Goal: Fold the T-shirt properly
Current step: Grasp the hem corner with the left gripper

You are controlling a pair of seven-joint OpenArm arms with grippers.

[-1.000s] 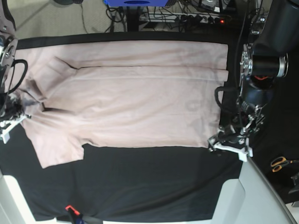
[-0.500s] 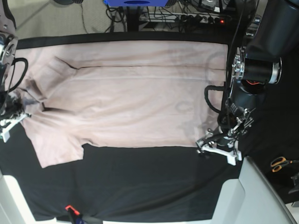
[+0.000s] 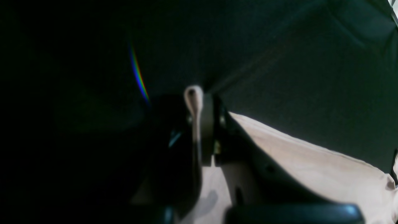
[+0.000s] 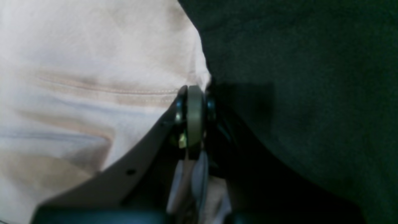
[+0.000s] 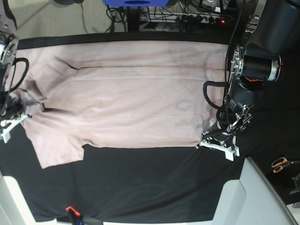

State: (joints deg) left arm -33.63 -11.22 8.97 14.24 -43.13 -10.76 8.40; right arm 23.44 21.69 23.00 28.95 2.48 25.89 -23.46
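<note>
Black cloth (image 5: 140, 183) covers my table, and on it my left gripper (image 5: 216, 140) is pinched closed on the hem corner of the T-shirt (image 5: 126, 98), a pink fold showing between its jaws in the wrist view. My right gripper (image 5: 10, 123) is clamped on the opposite end by the sleeve, and the shirt lies spread flat between them.

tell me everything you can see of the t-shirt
The T-shirt is plain pale pink, with no print, soft and lightly wrinkled. It lies spread flat on the black cloth, with its long top strip folded over along a straight crease. One short sleeve points toward the far right corner. The left pincer is shut on the hem corner, a bit of pink fabric bunched between its fingers. The right pincer is shut on the fabric edge at the collar end.
</note>
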